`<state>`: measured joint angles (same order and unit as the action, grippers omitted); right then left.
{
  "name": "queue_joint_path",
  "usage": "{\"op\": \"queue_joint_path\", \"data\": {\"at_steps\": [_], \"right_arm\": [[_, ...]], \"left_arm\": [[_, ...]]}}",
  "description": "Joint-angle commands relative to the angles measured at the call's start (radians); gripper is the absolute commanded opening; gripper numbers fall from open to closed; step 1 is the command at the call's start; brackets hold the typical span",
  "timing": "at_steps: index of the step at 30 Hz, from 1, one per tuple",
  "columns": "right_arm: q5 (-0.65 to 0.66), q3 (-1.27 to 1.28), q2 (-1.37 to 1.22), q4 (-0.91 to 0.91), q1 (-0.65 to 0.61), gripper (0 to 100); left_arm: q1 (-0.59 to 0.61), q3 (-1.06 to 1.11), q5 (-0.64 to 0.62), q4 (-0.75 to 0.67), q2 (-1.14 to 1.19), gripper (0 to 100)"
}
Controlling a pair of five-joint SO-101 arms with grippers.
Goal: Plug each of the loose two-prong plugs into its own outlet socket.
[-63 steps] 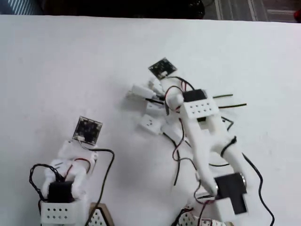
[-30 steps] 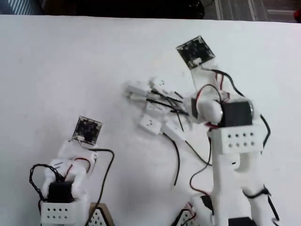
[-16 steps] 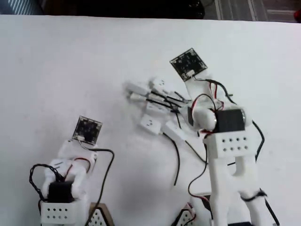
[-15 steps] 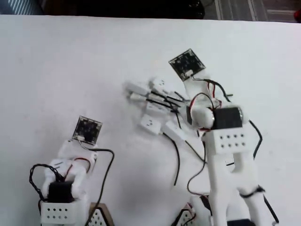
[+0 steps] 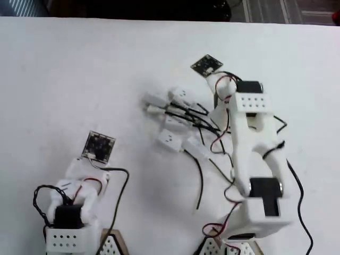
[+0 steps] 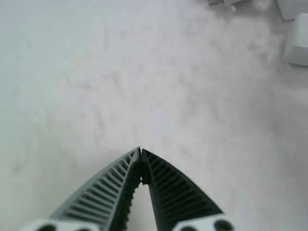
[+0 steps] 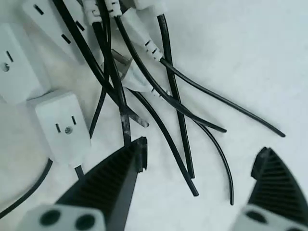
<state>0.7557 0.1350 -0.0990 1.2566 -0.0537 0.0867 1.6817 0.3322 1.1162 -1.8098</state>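
In the high view, a white table (image 5: 64, 64) is being shown bearing a heap of white outlet sockets (image 5: 170, 139) and two-prong plugs (image 5: 155, 100) near its middle. Their black cords (image 5: 200, 180) are trailing toward the right arm (image 5: 249, 138), which is being held over the heap's right side and is hiding part of it. The left arm (image 5: 71, 202) is being kept well apart near the front edge, and a dark strip (image 5: 133, 8) is showing beyond the far edge. In the left wrist view, the left gripper (image 6: 140, 153) is being held empty, tips pressed together, over bare table, with white blocks (image 6: 296, 33) at one corner. In the right wrist view, the right gripper (image 7: 202, 150) is being held spread wide and empty over the cords' loose ends. A socket (image 7: 65, 126) is lying face up nearby, and a plug (image 7: 136, 24) is lying flat, its long axis running along its cord, with other cords crossing beside it.
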Motion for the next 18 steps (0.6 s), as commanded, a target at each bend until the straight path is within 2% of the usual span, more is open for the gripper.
{"op": "queue_joint_path", "data": {"at_steps": [1, 6, 10, 18], "right_arm": [[0.08, -0.135, -0.117, 0.024, 0.002, 35.2], [0.124, -0.284, -0.308, 0.027, 0.002, 35.3], [0.164, -0.382, -0.427, 0.105, -0.031, 35.4], [0.163, -0.549, -0.634, 0.142, -0.085, 35.1]], "left_arm": [[-0.007, -0.005, 0.009, -0.012, -0.005, 2], [-0.007, -0.005, 0.009, -0.012, -0.005, 2], [-0.007, -0.005, 0.009, -0.012, -0.005, 2], [-0.007, -0.003, 0.009, -0.012, -0.005, 2]]}}
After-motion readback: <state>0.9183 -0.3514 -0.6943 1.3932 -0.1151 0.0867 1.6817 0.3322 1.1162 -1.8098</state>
